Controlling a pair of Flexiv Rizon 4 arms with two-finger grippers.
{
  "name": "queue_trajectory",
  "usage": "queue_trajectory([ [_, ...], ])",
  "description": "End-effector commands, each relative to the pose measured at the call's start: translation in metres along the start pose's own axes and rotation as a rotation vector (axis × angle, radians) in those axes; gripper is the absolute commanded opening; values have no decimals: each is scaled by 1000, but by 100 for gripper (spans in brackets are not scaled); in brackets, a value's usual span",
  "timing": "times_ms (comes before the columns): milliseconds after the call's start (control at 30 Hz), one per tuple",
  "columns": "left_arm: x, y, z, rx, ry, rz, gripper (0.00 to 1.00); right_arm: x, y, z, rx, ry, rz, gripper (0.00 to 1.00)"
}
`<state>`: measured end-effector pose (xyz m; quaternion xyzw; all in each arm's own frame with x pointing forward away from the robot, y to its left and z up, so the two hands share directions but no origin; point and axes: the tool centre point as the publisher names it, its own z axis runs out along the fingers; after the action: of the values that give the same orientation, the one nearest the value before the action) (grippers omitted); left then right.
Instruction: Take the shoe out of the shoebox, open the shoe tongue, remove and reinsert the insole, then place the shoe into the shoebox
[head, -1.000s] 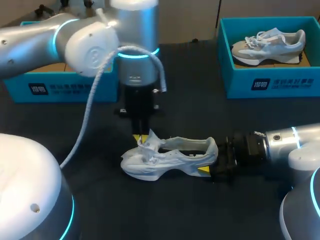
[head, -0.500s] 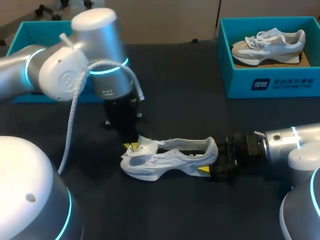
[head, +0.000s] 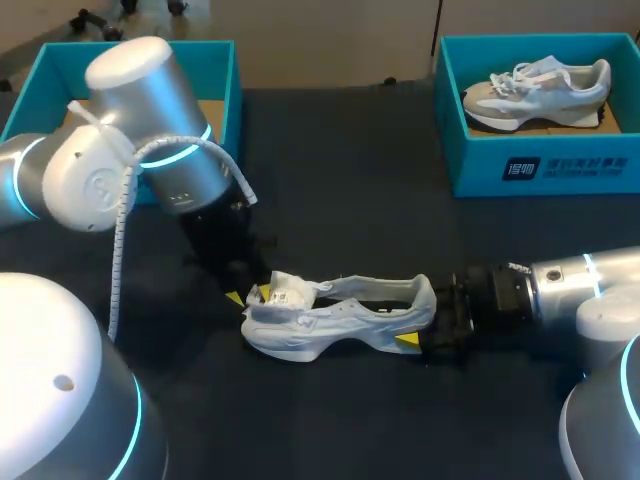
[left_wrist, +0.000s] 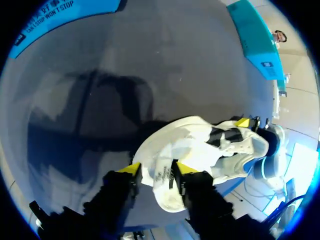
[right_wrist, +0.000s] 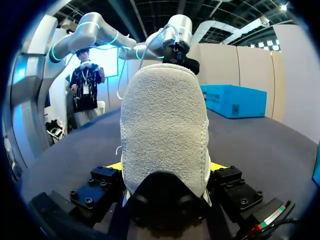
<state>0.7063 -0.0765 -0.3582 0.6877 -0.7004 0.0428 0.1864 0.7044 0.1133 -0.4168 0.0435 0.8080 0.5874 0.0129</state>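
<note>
Shoe: the white shoe lies on its sole on the black table, out of any box. It is toward the near edge and about midway between the left and right edges. Its toe points to the left edge and its heel to the right edge.

Tongue: the tongue is folded forward over the toe end, away from the shoe's opening, and the opening shows dark behind it.

My left gripper: my left gripper comes down at the toe end from the left side. In the left wrist view its two yellow tips stand a narrow way apart, with the tongue pinched between them, one tip against each side.

My right gripper: my right gripper reaches in low from the right edge, level with the table. Its fingers are spread about as wide as the heel and press on it from both sides. In the right wrist view the rough white heel fills the space between the fingers.

Left shoebox: a teal shoebox sits at the far left corner, partly hidden by my left arm. I cannot tell what it holds.

Right shoebox: a second teal shoebox sits at the far right corner, well apart from the white shoe.

Second shoe: a grey and white shoe lies inside the right shoebox, toe toward the left.
</note>
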Motion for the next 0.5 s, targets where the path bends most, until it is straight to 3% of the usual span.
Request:
queue_trajectory([
  [33, -1, 10, -20, 27, 37, 13, 98, 0, 0, 1, 2, -1, 0, 0],
  [367, 38, 16, -67, 82, 85, 122, 100, 0, 0, 1, 2, -1, 0, 0],
  [500, 54, 17, -79, 59, 64, 185, 89, 0, 0, 1, 2, -1, 0, 0],
])
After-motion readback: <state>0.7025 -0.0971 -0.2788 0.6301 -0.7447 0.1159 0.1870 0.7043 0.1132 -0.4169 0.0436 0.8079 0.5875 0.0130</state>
